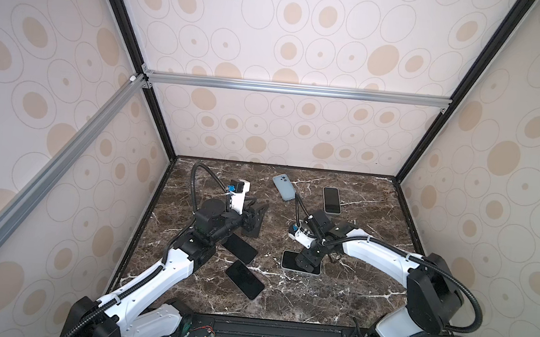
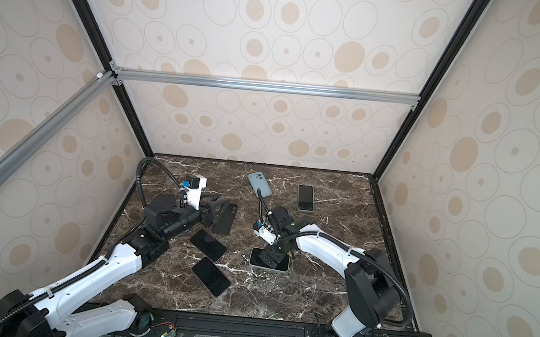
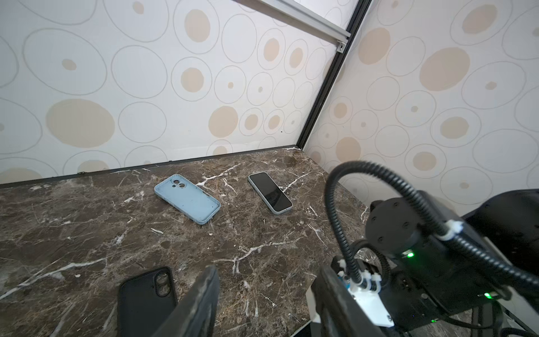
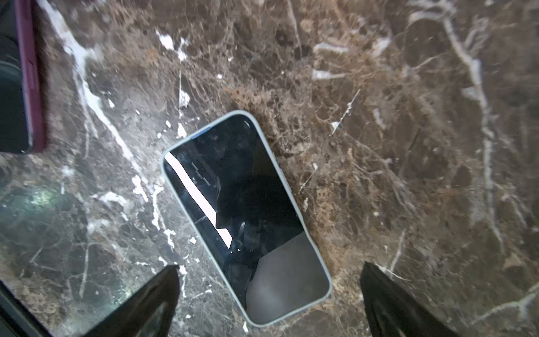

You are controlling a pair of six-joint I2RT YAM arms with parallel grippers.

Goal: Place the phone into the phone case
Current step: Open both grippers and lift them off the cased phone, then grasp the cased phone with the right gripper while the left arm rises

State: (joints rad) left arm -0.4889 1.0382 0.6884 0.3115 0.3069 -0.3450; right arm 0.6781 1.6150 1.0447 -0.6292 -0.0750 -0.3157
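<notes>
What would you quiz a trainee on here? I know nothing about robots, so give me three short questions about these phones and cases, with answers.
1. True or false: the blue case holds a phone.
2. What lies under the right arm's open jaws? A: a phone in a pale case; B: the blue case; C: nothing.
3. Fill in: the empty black case lies beside the ___ arm's jaws.
Key: 1 false, it is empty; 2 A; 3 left.
</notes>
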